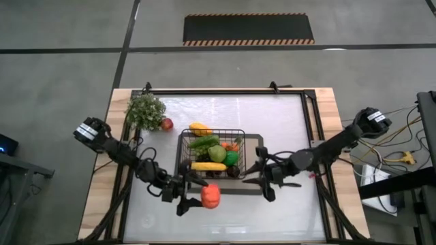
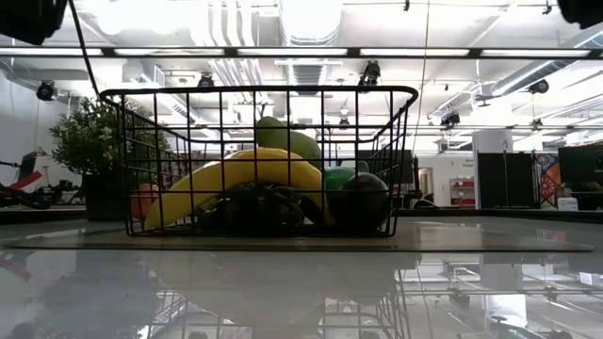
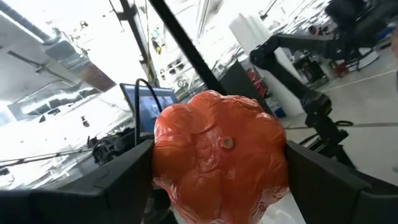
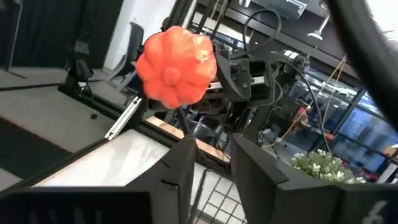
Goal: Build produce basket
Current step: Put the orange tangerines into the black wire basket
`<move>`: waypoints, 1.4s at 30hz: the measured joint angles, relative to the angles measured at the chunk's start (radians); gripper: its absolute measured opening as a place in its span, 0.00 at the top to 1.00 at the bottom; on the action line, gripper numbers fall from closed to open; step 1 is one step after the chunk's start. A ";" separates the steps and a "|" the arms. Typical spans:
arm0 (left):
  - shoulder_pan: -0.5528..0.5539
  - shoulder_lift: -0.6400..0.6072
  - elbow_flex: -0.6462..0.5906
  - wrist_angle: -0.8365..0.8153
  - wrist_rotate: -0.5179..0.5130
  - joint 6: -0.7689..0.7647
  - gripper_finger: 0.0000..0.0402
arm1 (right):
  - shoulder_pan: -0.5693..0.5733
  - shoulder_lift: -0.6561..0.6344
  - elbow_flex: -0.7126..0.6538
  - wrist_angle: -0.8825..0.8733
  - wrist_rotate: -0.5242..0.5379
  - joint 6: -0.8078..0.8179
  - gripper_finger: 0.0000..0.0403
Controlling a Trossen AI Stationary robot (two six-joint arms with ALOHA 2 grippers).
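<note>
Holding an orange-red tomato (image 1: 210, 195) between widely spread fingers, the left gripper (image 1: 194, 194) stood just off the near-left corner of the basket (image 1: 185, 138), the fruit raised clear of the table (image 1: 286, 211); the left wrist view showed the tomato (image 3: 219, 162) pressed on both sides by the dark fingers (image 3: 127, 168). The right gripper (image 1: 259, 178) waited just beside the basket's right wall near its front corner, its fingers (image 4: 180, 168) parted only narrowly with nothing between them, and its camera saw the tomato (image 4: 175, 65) aloft ahead. The basket already contained a banana (image 1: 208, 166), a cucumber (image 1: 204, 142), a green pear (image 1: 217, 154), a second green piece (image 1: 232, 158), an orange piece (image 1: 230, 145) and dark grapes (image 2: 254, 207). A yellow-orange piece (image 1: 199, 128) lay at the basket's far rim; whether inside or just outside could not be told. A red apple (image 1: 166, 124) remained outside, beyond the basket's far-left corner, touching the plant (image 1: 145, 110). The task was judged well advanced, with the held tomato and the apple outstanding. Open table lay in front of the basket and to its left; the right gripper crowded the right wall, so the wire rim would be the edge to clear on delivery from the left front.
</note>
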 joint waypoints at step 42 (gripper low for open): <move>0.148 -0.002 -0.009 -0.001 -0.007 -0.004 0.25 | -0.173 0.232 0.273 0.006 -0.248 0.090 0.26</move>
